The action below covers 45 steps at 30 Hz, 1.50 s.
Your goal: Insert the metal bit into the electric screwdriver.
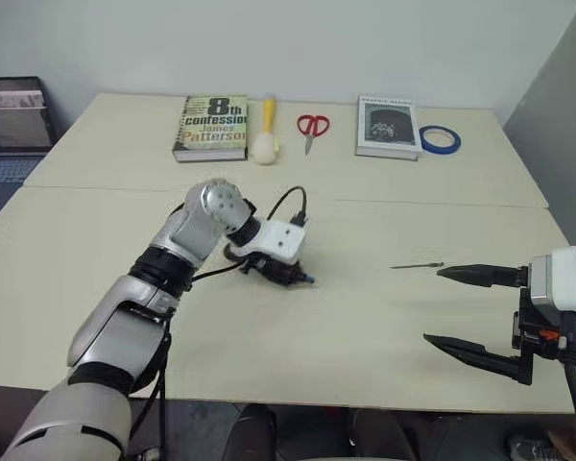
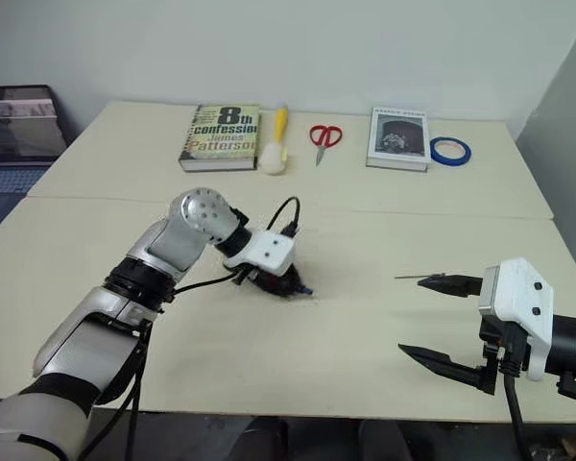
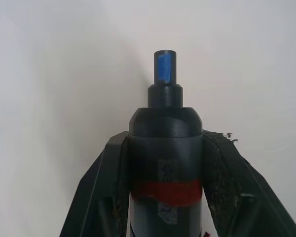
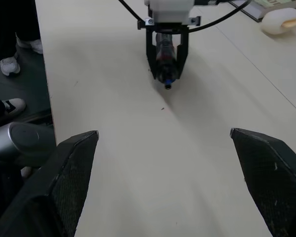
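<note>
Meanwhile the left hand [image 1: 290,273] gripped the electric screwdriver [image 3: 165,163], tip slanting down rightward; the metal bit [image 1: 418,265] lay left-right on the desk [image 1: 365,317] beside the open right hand [image 1: 466,309].

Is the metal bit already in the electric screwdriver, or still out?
Out. The metal bit lies on the table, apart from the electric screwdriver clamped in the left gripper.

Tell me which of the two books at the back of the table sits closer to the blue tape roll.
The grey-covered book, right beside the blue tape roll. The green "8th Confession" book lies farther left, past the scissors.
</note>
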Each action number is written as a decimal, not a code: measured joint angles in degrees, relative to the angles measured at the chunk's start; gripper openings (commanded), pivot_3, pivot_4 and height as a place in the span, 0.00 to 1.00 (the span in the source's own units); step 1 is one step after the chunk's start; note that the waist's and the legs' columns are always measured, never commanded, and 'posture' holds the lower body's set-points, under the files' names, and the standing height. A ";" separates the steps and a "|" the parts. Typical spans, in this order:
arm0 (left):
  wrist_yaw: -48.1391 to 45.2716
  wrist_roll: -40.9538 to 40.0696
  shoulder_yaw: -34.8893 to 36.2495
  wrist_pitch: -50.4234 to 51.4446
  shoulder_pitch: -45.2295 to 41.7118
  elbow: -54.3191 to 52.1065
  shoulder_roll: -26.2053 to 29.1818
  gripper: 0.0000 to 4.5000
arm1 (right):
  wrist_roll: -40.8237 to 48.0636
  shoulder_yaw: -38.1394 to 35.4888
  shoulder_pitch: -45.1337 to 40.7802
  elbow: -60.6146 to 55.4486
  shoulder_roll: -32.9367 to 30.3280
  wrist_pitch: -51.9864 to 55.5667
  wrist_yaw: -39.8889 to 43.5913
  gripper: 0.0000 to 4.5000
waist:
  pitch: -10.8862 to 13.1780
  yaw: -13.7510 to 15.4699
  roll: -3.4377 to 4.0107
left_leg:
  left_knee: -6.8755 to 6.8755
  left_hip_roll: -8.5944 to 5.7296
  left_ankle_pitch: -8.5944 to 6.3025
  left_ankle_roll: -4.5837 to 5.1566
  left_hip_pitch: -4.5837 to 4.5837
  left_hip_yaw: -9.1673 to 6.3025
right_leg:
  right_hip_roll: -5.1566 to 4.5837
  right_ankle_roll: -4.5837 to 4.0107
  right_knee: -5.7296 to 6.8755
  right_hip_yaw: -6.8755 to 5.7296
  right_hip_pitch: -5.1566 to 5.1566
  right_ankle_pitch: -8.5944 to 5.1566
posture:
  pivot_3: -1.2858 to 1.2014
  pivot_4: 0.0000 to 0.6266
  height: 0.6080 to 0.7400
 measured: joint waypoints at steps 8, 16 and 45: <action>16.05 -4.64 8.80 7.93 -2.56 1.53 -7.89 0.36 | -0.04 0.03 -0.41 0.80 -0.53 0.02 -0.02 1.00 | 0.02 -0.30 -0.03 | -0.01 0.00 0.00 0.00 0.06 -0.01 | 0.00 0.03 0.01 0.00 0.00 0.01 | 0.52 0.24 1.00; 40.30 -11.77 21.27 9.81 3.80 0.30 -20.30 0.36 | -1.05 3.34 -4.87 3.48 -1.56 -0.74 -0.94 1.00 | 0.05 -0.48 -0.07 | -0.02 -0.01 0.01 -0.02 0.12 0.01 | 0.00 0.08 -0.01 0.05 0.01 0.04 | 0.52 0.24 1.00; 55.33 -14.61 22.09 8.46 27.17 -21.07 -20.30 0.36 | -2.25 10.35 -14.00 7.35 -1.82 -1.12 -3.97 1.00 | 0.04 -0.22 -0.07 | 0.00 -0.05 0.01 -0.03 0.13 -0.01 | -0.01 0.08 -0.02 0.04 0.04 0.06 | 0.52 0.24 1.00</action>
